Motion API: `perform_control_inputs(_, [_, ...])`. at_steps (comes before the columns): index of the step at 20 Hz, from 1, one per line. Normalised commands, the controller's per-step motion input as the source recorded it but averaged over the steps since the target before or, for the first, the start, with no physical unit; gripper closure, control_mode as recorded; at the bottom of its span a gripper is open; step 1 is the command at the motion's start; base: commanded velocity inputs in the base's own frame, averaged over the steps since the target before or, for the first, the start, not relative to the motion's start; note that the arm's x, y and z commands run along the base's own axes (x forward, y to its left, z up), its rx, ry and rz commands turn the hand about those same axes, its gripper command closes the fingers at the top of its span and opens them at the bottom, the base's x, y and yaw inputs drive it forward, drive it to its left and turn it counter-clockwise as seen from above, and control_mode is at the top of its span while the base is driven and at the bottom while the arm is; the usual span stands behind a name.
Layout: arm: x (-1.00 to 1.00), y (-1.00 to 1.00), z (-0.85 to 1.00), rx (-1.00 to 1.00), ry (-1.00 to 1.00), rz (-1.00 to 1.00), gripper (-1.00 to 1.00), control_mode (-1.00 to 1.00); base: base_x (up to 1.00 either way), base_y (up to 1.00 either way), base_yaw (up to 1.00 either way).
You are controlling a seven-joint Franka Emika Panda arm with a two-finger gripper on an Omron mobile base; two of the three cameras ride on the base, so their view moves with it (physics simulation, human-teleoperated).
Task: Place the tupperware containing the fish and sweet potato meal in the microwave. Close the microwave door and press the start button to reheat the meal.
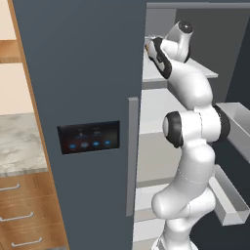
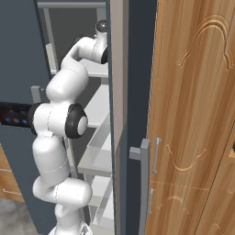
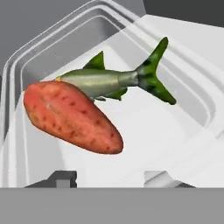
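The tupperware (image 3: pixel 39 52), a pale whitish-clear shallow box, lies close under the hand in the hand view. Inside it rest a reddish-orange sweet potato (image 3: pixel 72 116) and, behind that, a green-grey fish (image 3: pixel 109 81) with its tail to the upper right. My gripper (image 3: pixel 110 179) hangs over the box's near rim. Its fingertips stand well apart, the left one dark (image 3: pixel 61 179), the right one pale as if seen through the clear wall. Nothing is clamped between them. My arm (image 1: pixel 188 83) reaches up onto an upper fridge shelf. The microwave is out of view.
The tall blue-grey fridge door (image 1: pixel 83 73) with a touchscreen (image 1: pixel 89 137) stands shut on the left. White shelves (image 1: pixel 207 73) and door bins (image 1: pixel 237 124) crowd the arm. A wooden cabinet (image 2: pixel 193 114) is to the right, a marble counter (image 1: pixel 19 146) and drawers to the left.
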Motion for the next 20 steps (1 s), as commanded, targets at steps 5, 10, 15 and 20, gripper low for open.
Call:
perform_control_inputs(5, [-0.23,0.00,-0.05,0.00,-0.07,-0.16,1.00,-1.00,0.00,0.00,0.00])
perform_control_inputs(10, [-0.44,0.00,0.00,0.00,-0.05,-0.21,1.00,-1.00,0.00,0.00,0.00])
perform_control_inputs(15, [-0.90,-0.14,0.00,0.00,0.00,-0.30,1.00,-1.00,0.00,0.00,0.00])
perform_control_inputs(20, [-1.00,-0.30,0.00,0.12,0.00,-0.30,1.00,-1.00,0.00,0.00,0.00])
